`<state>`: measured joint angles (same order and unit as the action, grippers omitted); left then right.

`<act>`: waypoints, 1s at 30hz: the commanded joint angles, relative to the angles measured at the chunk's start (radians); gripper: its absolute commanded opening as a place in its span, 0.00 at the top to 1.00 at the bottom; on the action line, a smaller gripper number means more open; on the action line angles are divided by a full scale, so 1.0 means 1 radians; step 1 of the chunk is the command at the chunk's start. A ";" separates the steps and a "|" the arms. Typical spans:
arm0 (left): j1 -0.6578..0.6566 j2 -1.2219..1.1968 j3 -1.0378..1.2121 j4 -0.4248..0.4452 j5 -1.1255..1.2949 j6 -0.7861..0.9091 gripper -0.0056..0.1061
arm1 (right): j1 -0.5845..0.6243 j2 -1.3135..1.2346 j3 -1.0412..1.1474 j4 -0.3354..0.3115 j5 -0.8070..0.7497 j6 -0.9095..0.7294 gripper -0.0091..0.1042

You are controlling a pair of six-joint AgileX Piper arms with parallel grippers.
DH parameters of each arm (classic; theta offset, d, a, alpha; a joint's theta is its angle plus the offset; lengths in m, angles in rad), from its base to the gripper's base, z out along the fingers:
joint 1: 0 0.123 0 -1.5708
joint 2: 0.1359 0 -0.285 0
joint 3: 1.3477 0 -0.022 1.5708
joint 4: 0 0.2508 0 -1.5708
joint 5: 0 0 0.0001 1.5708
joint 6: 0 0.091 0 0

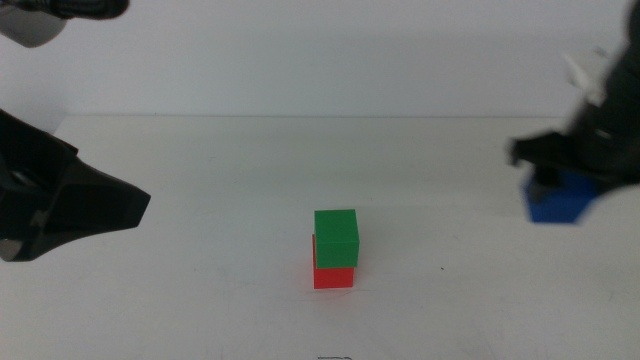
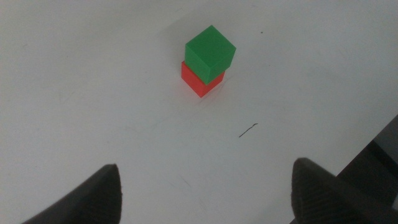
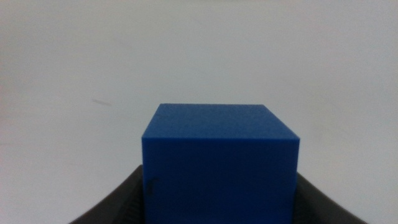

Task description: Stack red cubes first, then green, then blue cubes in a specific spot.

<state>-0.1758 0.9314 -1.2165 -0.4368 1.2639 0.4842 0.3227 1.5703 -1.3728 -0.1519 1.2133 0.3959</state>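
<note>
The green cube sits on top of the red cube near the middle of the white table, slightly turned against it; the left wrist view shows the same pair, green over red. My left gripper hangs open at the left, well away from the stack, with nothing between its jaws. At the far right, my right gripper is shut on the blue cube. That cube fills the gap between the jaws in the right wrist view.
The white tabletop meets a pale back wall along its far edge. A thin dark scratch marks the surface near the stack. A dark strip shows past the table's edge in the left wrist view.
</note>
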 commanded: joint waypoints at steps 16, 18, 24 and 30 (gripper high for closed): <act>0.000 -0.007 -0.026 -0.043 0.054 -0.006 0.11 | 0.432 0.333 -0.507 0.025 0.088 0.216 0.93; 0.000 -0.007 -0.026 -0.043 0.054 -0.006 0.11 | 0.440 0.339 -0.507 0.026 0.088 0.233 0.93; 0.000 -0.007 -0.026 -0.043 0.054 -0.006 0.11 | 0.445 0.351 -0.507 0.034 0.088 0.241 0.93; 0.000 -0.007 -0.026 -0.043 0.054 -0.006 0.11 | 0.451 0.369 -0.507 0.034 0.086 0.245 0.93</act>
<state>-0.1758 0.9314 -1.2165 -0.4368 1.2639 0.4842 0.7710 1.9932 -1.8445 -0.0999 1.2367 0.6395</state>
